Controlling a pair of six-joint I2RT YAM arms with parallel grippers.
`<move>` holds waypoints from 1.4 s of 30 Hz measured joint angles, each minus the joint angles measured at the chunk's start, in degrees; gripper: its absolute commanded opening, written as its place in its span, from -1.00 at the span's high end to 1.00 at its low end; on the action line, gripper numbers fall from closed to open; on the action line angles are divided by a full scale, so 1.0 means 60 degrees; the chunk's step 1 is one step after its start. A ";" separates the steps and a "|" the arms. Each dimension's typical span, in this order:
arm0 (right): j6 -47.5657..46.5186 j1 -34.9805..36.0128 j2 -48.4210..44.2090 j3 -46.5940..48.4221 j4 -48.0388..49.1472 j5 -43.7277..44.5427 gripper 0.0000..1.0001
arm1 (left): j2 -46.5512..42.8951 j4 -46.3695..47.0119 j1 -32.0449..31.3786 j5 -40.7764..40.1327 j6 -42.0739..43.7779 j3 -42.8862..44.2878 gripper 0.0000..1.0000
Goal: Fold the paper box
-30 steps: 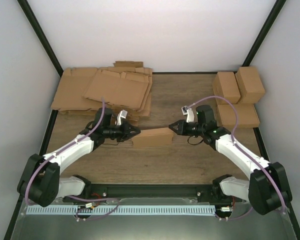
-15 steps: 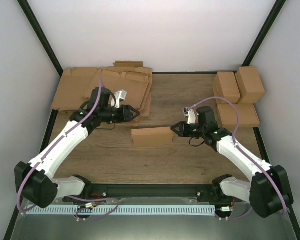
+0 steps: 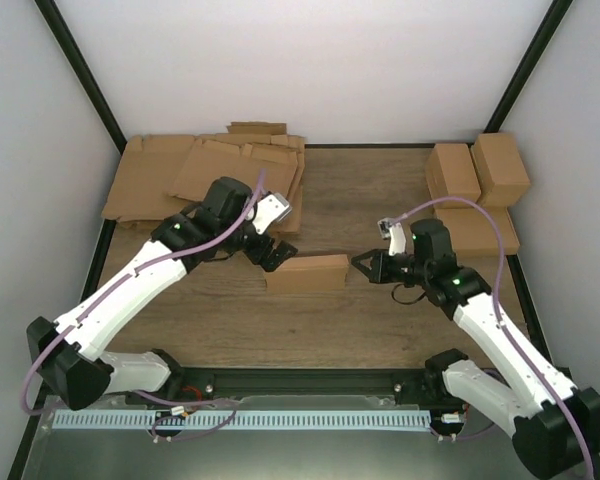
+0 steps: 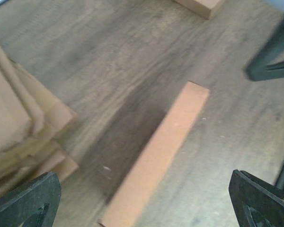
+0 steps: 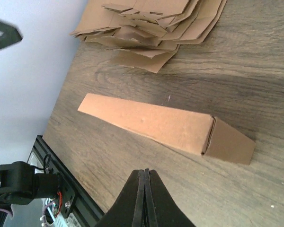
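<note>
The paper box (image 3: 305,272) is plain brown cardboard, and every face that shows is bare. It lies on the wooden table (image 3: 380,190) as a long, narrow closed shape between the two grippers, its long axis running from one to the other.

The left gripper (image 3: 268,253) has its fingers (image 4: 23,203) spread wide. In the left wrist view the box (image 4: 161,151) starts in the gap between them and runs diagonally away from the fingertips, ending in a square-cut far end. Neither finger touches it there. The fingertips sit well above the box. Off to one side of these fingers lies the pile of flat cardboard sheets (image 4: 14,137), near the box but apart from it.

The right gripper (image 3: 360,265) has its fingers pressed together into a single point (image 5: 143,189). That point faces the box's long side near one end (image 5: 156,124), with a strip of bare wood between fingertips and cardboard. The end face nearest these fingers is a folded-in flap with a visible seam beside it. From there the box stretches away and tapers in view. Beyond it lies the sheet pile (image 5: 151,28).

In the overhead view, several finished folded boxes (image 3: 475,190) sit behind the right gripper, well apart from its tips.
</note>
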 measured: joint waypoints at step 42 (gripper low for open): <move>0.0047 0.0000 -0.2830 0.0390 -0.2692 0.0867 0.97 | 0.3967 -0.1297 -0.1406 -0.2758 0.3778 0.1432 -0.06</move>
